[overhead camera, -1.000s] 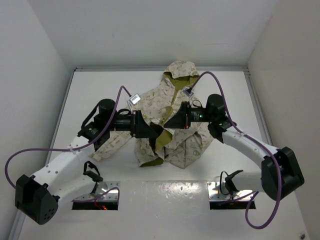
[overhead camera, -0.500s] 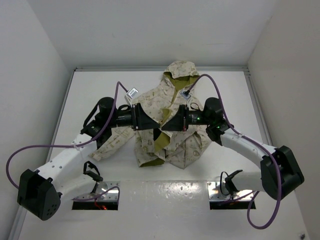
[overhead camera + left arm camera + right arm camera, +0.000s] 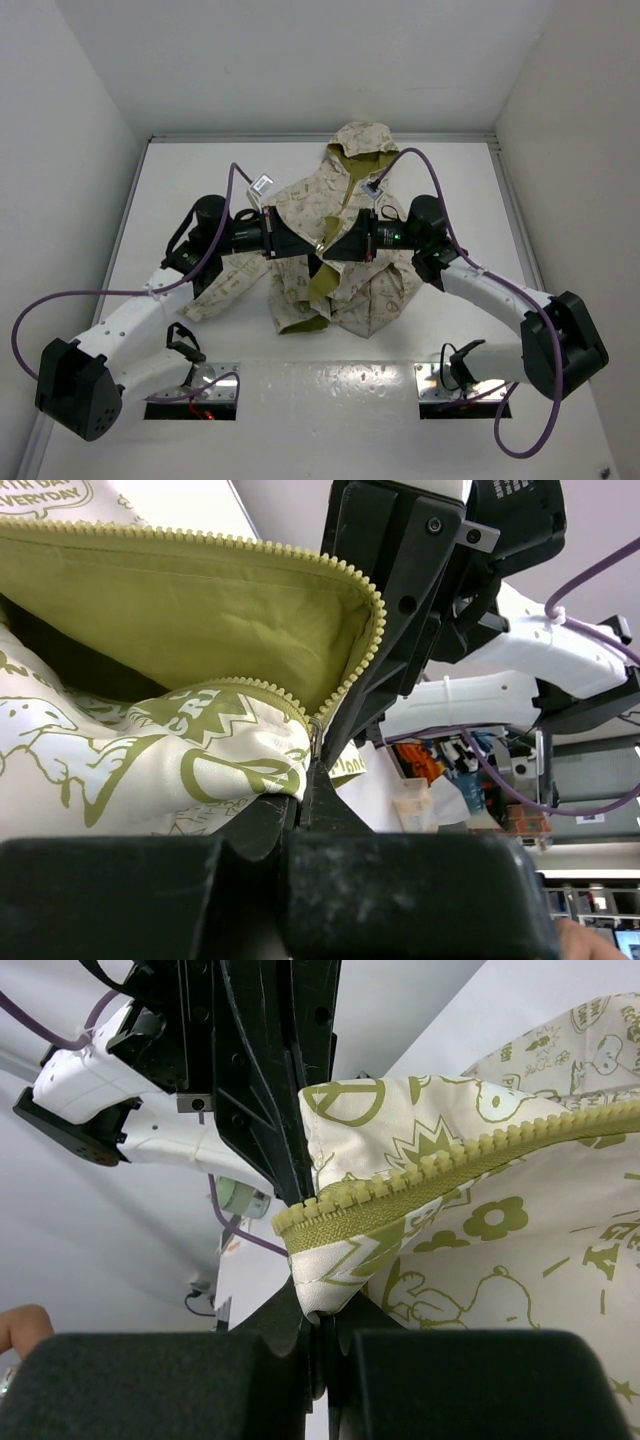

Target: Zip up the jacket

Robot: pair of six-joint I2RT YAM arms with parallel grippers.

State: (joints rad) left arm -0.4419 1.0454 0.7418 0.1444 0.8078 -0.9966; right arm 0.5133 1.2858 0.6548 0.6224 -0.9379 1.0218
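Note:
The cream jacket (image 3: 350, 215) with olive doodle print lies bunched mid-table, hood at the far side, front open and olive lining (image 3: 322, 285) showing. My left gripper (image 3: 312, 247) and right gripper (image 3: 332, 248) meet tip to tip over its front. In the left wrist view the left gripper (image 3: 303, 798) is shut where a thin metal piece (image 3: 316, 736) hangs from the zipper teeth (image 3: 352, 675), beside printed fabric (image 3: 150, 750). In the right wrist view the right gripper (image 3: 325, 1328) is shut on the jacket's corner (image 3: 345, 1265), just under the end of the zipper strip (image 3: 420, 1185).
White walls close the table (image 3: 180, 180) in on the left, right and far sides. Purple cables (image 3: 120, 293) loop from both arms. Two floor openings with metal plates (image 3: 195, 392) (image 3: 462, 385) sit at the near edge by the arm bases.
The left gripper's jaws, open in the earlier frames, have shut at the zipper. The left gripper moved slightly toward the far side; the right gripper barely moved.

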